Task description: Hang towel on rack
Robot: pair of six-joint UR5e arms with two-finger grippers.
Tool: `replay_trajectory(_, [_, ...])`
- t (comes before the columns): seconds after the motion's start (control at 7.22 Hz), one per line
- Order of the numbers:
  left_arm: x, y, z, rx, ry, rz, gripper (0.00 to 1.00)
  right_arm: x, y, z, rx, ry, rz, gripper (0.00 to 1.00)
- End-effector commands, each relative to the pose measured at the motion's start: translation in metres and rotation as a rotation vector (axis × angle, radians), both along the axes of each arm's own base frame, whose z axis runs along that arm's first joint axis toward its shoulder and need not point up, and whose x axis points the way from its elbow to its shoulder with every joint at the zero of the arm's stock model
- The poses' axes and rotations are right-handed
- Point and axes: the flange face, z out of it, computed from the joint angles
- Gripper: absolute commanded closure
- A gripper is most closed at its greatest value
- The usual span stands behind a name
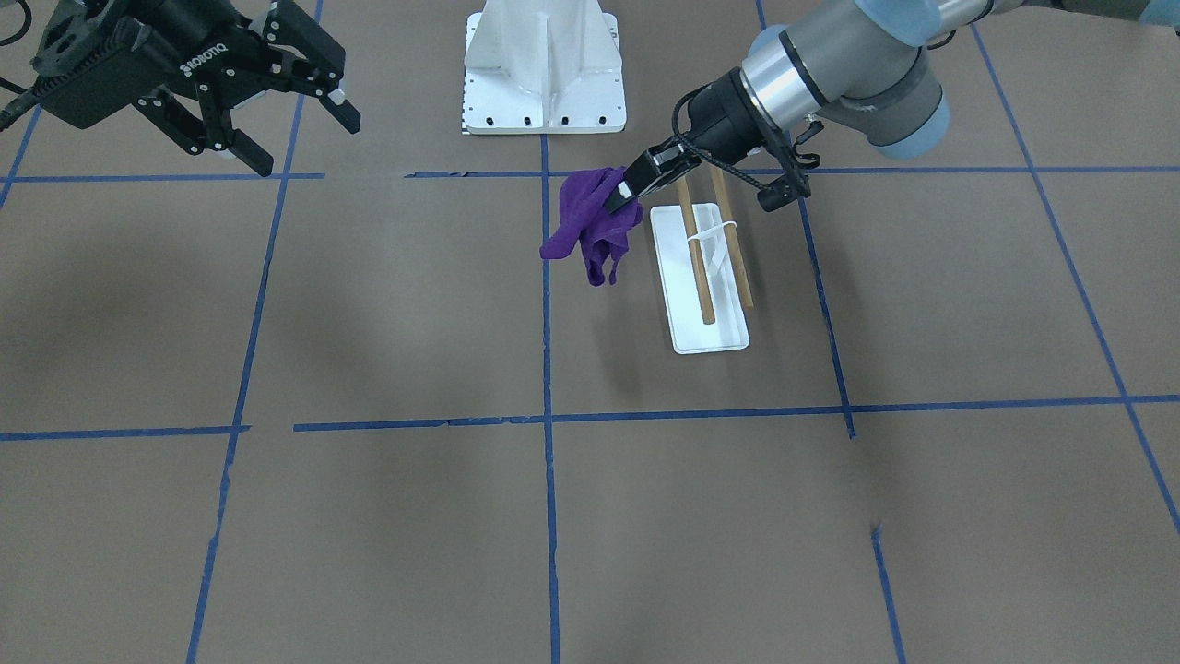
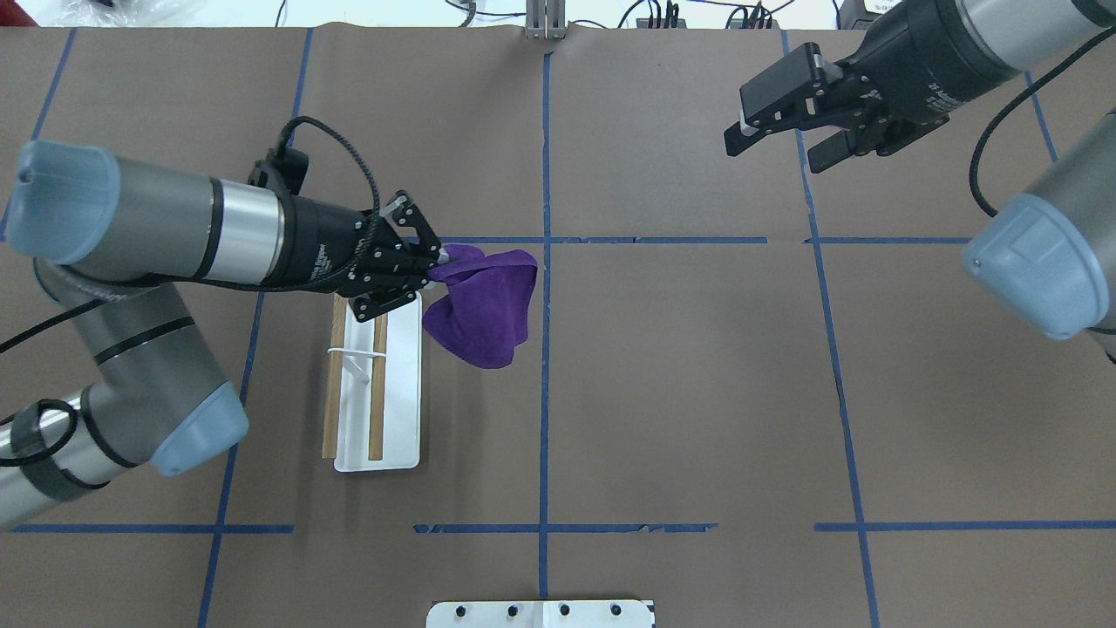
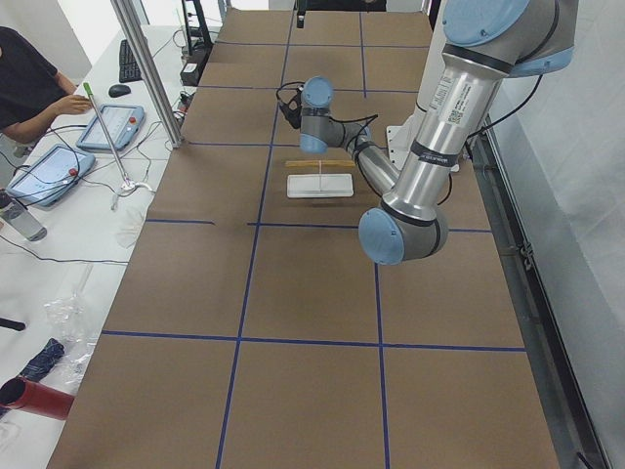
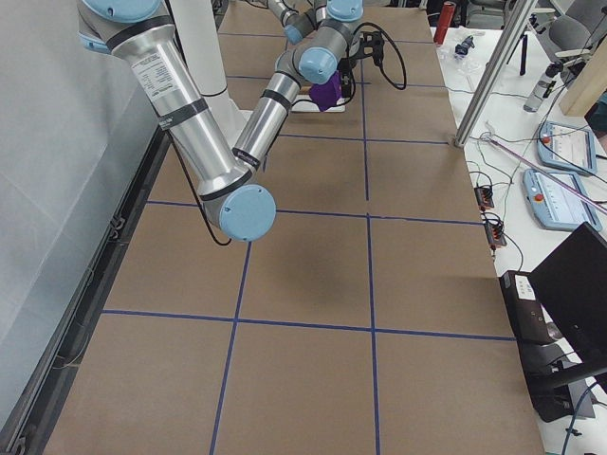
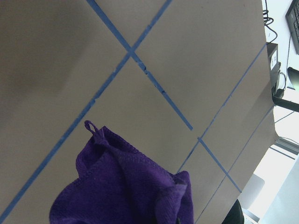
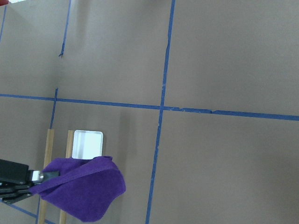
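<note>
While the left claw [image 2: 433, 264] is clenching one corner of the towel [image 2: 484, 310], the purple cloth is hanging bunched and wrinkled off its tips, just beside the rack [image 2: 375, 384] on the side toward the surface's middle. Cannot tell whether the lowest fold is brushing the surface [image 2: 680, 392].

The claw itself is hovering over the rack's end farthest from the robot. The rack's white base is lying flat, long side running away from the robot. One wooden rod is sitting over the base; the other is overhanging the base's outer long edge, on the robot's left. Both rods are showing bare, no cloth on them.

Open room: a wide brown stretch is running from the towel toward the robot's right, crossed only by blue tape lines [image 2: 545, 392].

The right claw [image 2: 776, 146] is hanging well apart over the far right part of the surface, fingers spread, gripping nothing.

The white pedestal [image 1: 546, 69] is standing at the robot's edge, well clear of rack and towel.
</note>
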Motion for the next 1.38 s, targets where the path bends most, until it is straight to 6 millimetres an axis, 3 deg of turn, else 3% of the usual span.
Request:
replay_trajectory(0.0, [-0.038,0.007,0.059,-0.056,-0.072,-0.026,1.0,0.003,-0.001,0.022,0.009,-0.002,0.011,0.0])
replay_trajectory(0.42, [-0.07,0.003,0.116,-0.048,-0.164,-0.007,1.0,0.003,-0.002,0.024,0.008,0.001,0.015,0.0])
replay_trajectory(0.69, [-0.066,-0.005,0.136,-0.042,-0.201,-0.006,1.0,0.004,-0.001,0.023,0.01,-0.001,0.013,0.0])
replay_trajectory(0.83, [-0.064,-0.006,0.141,-0.048,-0.208,-0.004,0.86,0.004,-0.001,0.023,0.01,-0.001,0.013,0.0])
replay_trajectory(0.97, [-0.06,-0.008,0.151,-0.063,-0.223,-0.002,0.84,0.005,-0.002,0.023,0.011,-0.002,0.015,0.0])
replay_trajectory(1.11, [-0.059,-0.01,0.155,-0.07,-0.229,-0.001,0.7,0.006,-0.002,0.023,0.011,-0.002,0.018,0.0])
replay_trajectory(1.25, [-0.054,-0.012,0.166,-0.088,-0.247,0.002,0.01,0.006,-0.002,0.023,0.011,-0.002,0.018,0.0])
